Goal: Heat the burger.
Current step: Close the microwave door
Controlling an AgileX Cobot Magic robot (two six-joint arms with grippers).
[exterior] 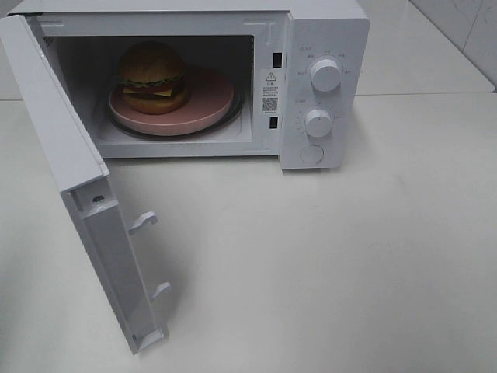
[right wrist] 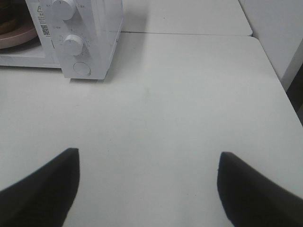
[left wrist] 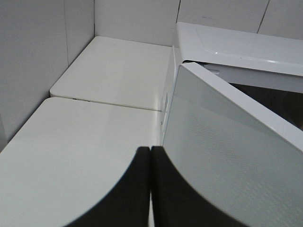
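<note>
Burger [exterior: 151, 76] in microwave [exterior: 330, 35], left gripper [left wrist: 150, 151] outside (closed)

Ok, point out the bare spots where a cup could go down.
Free: the wide table patch in front of the microwave, right of its open door; also the strip right of the microwave. Crowded: inside the microwave, filled by the plate and burger.

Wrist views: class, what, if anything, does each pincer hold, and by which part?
Nothing is held. The left pincer is shut with nothing between its jaws; the right pincer stands open above the table.
</note>
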